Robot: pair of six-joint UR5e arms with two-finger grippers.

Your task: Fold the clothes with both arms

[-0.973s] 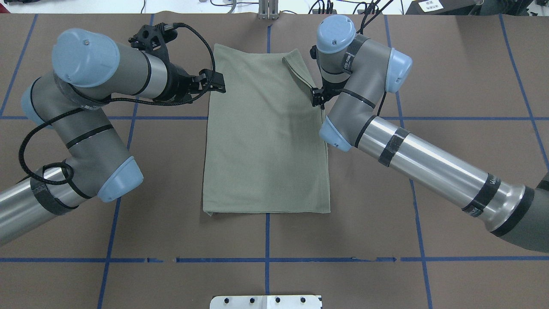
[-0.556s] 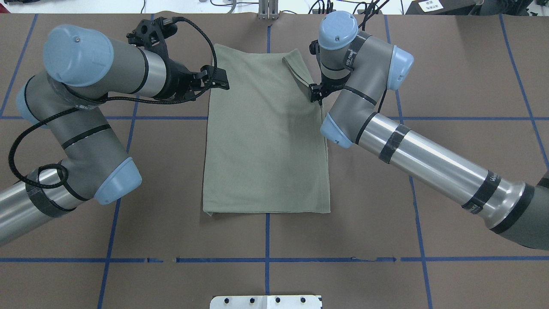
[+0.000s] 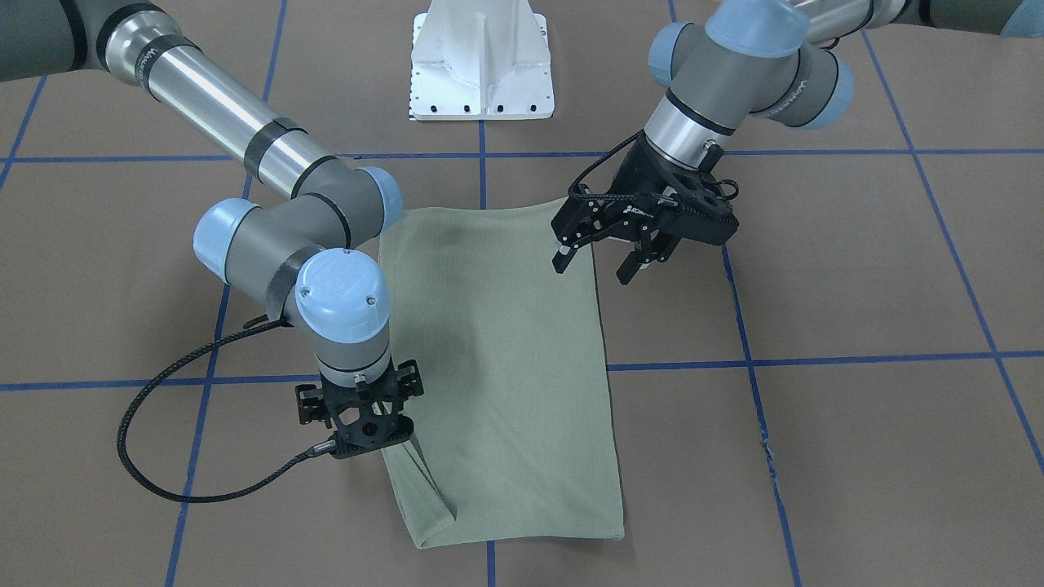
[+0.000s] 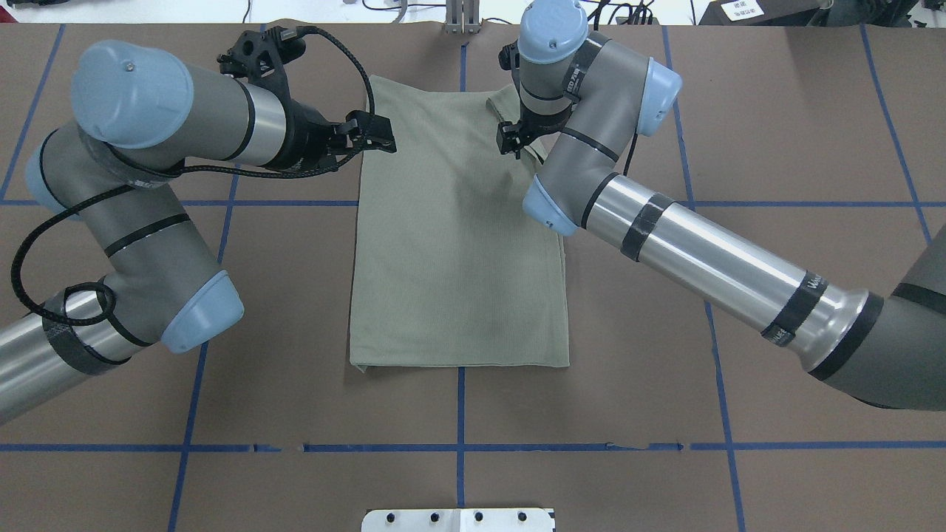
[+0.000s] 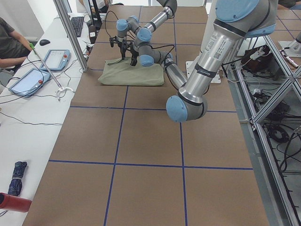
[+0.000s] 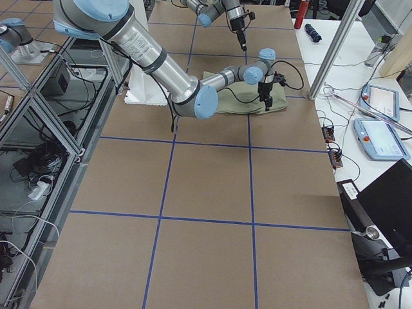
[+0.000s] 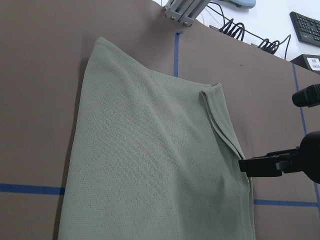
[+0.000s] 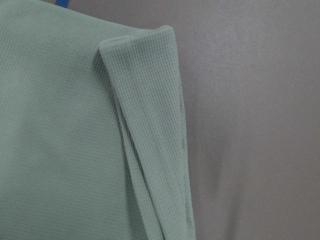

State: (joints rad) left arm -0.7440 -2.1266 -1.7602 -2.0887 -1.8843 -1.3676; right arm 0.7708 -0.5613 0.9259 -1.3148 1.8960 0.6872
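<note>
The sage-green shirt [image 4: 458, 244] lies folded in a long rectangle on the brown table, also in the front view [image 3: 506, 367]. A narrow flap [image 4: 510, 107] is folded over at its far right corner and fills the right wrist view [image 8: 145, 125]. My left gripper [image 4: 384, 137] is open and empty, raised high over the shirt's far left edge [image 3: 594, 267]. My right gripper [image 4: 510, 142] points down over the flap [image 3: 367, 424]. Its jaws look spread and hold nothing; its fingertips are hidden. One of its fingers [image 7: 260, 166] shows in the left wrist view.
The white base pedestal [image 3: 481, 65] stands at the near edge behind the shirt. A metal bracket [image 4: 462, 18] sits at the far edge. Blue tape lines [image 4: 458, 447] grid the table. An operators' desk with tablets [image 5: 54, 59] runs past the far edge.
My right gripper has moved left and away from me, from the shirt's right edge to above the folded flap. My left gripper has risen slightly. The shirt has not moved.
</note>
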